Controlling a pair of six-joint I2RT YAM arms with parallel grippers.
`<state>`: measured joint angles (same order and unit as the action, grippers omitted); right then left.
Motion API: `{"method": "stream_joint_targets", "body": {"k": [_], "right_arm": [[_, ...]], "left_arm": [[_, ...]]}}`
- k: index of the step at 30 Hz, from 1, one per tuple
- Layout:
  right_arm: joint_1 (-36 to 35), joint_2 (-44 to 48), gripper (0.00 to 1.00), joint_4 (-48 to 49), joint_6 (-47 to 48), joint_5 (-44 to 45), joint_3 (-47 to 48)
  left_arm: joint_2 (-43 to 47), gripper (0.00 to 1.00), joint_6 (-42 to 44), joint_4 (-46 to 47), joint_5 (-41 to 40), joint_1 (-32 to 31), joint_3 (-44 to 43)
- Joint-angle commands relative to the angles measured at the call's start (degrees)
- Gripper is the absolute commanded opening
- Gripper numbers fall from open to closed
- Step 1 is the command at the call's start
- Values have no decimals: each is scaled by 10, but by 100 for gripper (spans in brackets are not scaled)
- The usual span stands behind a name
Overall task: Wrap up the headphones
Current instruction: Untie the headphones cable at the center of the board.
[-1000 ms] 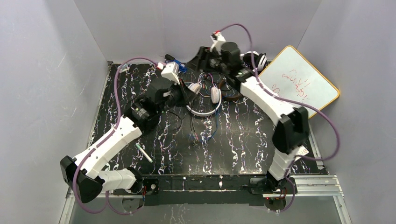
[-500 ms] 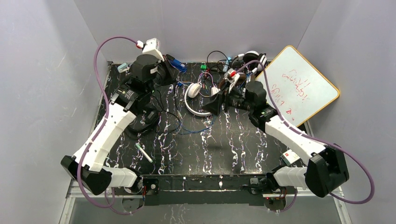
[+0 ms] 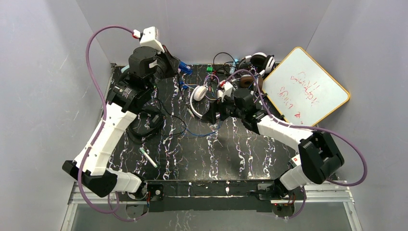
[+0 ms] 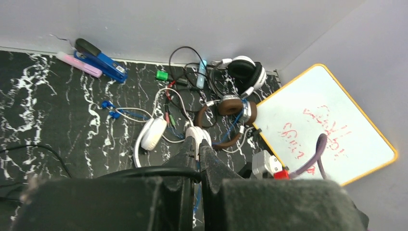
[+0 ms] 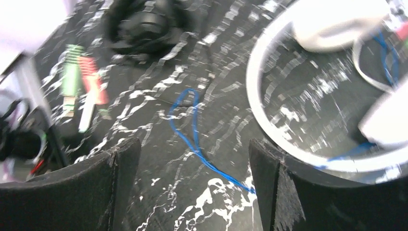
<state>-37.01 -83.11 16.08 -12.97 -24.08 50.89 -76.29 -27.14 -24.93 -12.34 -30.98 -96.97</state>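
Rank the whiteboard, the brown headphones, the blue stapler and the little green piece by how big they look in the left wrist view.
Largest to smallest:
1. whiteboard
2. brown headphones
3. blue stapler, looking only slightly smaller than the headphones
4. green piece, clearly the smallest

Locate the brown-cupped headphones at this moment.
In the left wrist view the brown-cupped headphones lie just right of the middle, beside the whiteboard's left edge, right of the white headphones and just in front of the black-and-white pair.
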Motion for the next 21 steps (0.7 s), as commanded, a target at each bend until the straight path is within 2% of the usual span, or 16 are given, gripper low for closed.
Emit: {"method": "stream_joint_targets", "body": {"k": [1,4,8,21], "right_arm": [[-1,-19,88,-95,-103,275,32],[-2,-43,89,-165,-180,383,36],[-8,-80,90,-246,-278,466,50],[-31,-175,75,-226,-283,449,107]], "left_arm": [[-5,0,38,-25,-59,8,-34],[-2,0,51,-28,-77,11,-31],[3,0,57,-28,-87,13,-23],[22,0,57,-19,-78,16,15]]}}
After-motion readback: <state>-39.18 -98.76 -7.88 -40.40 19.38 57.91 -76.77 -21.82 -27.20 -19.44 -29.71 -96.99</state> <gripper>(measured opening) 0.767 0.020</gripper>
